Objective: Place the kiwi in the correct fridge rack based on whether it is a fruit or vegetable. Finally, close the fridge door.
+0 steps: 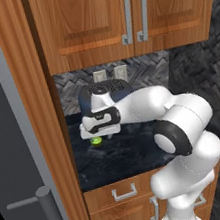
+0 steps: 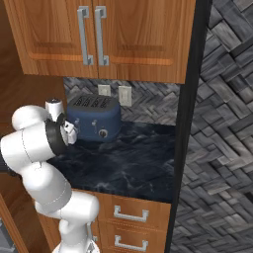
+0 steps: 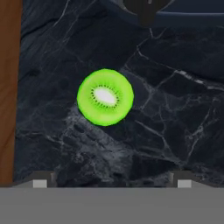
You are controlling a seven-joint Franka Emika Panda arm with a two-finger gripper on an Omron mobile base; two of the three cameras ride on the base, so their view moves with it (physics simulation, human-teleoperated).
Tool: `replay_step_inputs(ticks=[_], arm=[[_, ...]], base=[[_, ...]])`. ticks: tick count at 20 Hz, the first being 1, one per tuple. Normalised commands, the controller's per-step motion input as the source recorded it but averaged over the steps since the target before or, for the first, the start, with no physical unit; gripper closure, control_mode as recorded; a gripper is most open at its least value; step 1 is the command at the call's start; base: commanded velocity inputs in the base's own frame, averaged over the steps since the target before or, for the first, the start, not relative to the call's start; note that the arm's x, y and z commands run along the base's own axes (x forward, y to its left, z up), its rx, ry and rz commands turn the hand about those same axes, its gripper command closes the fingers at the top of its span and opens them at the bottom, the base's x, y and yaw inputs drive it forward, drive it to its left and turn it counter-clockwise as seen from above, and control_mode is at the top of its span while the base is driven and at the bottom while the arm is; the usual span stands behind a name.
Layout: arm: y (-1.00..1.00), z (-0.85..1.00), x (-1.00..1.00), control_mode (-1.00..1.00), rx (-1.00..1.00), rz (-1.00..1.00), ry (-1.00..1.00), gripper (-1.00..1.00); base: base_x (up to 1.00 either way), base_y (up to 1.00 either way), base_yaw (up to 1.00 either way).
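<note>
A robot's gripper (image 1: 97,134) hovers with fingers spread wide above a kiwi (image 3: 105,97) on the dark marble surface (image 3: 175,109), near a blue toaster (image 2: 94,118).

The small round lime-green kiwi (image 3: 105,97) shows a smooth, slightly glossy cut face with a white core and tiny black seeds, and it lies on a dark marble-looking counter (image 3: 175,113) with pale veins and a polished surface. The rounded dark blue toaster (image 2: 94,117) looks like smooth, satin plastic or painted metal, while the upper cabinets of warm brown wood (image 2: 143,39) have a visible grain and brushed grey metal handles (image 2: 100,35). The robot arm with white shell (image 1: 184,120) looks like smooth glossy plastic, and the wall of grey stone tiles (image 2: 222,99) behind looks rough and matt.
</note>
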Motion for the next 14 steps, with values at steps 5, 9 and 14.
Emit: replay_step_inputs(ticks=[5,9,14], arm=[[0.06,-0.29,0.22,-1.00,0.00,0.00,0.00,-1.00],[0.02,-0.21,0.22,-1.00,0.00,0.00,0.00,-1.00],[0.08,-0.15,0.27,-1.00,0.00,0.00,-0.01,-1.00]], base=[[0.00,0.00,0.00],[0.00,0.00,0.00],[0.00,0.00,0.00]])
